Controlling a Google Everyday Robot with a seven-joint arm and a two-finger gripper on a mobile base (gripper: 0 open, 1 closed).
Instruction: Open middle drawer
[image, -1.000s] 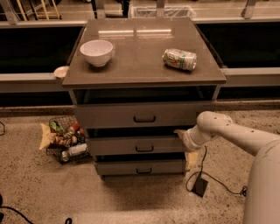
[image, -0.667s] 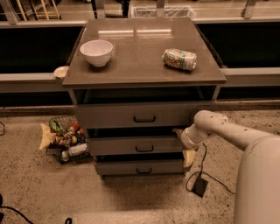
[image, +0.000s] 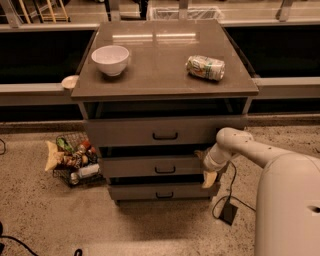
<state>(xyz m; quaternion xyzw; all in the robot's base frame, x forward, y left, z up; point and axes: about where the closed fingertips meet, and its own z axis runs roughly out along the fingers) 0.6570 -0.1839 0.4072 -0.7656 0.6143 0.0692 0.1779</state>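
Shifted a little leftward since a second ago: the arm's wrist end, now closer in against the cabinet's right side. Also grown since then: the pale robot body (image: 287, 200), filling more of the lower right corner. Unmoved meanwhile: bowl, can and all three drawer fronts.

Pincer (image: 201, 156) low at the right end of the middle drawer (image: 145, 166), level with its upper edge. Probably touching the front, though too dim there to be sure. Mostly open; closing or still, cannot tell; not holding anything. Well to the right of the drawer's small dark handle (image: 165, 170), not on it. Just below the wrist, a pale yellowish tab (image: 209, 178) hanging in front of the cabinet's right corner.

Middle drawer second of three, grey-brown and shallow, with a dark gap above it. Above, the taller top drawer (image: 125, 132); below, the bottom drawer (image: 135, 191), close to the floor.

On the worktop (image: 160, 80): a white bowl (image: 110, 59) upright at the left, a can (image: 205, 67) lying on its side at the right, well apart.

On the floor left of the cabinet, a wire basket (image: 72, 160) full of packets and bottles. Right of the cabinet, a small black box (image: 229, 212) on a cable.
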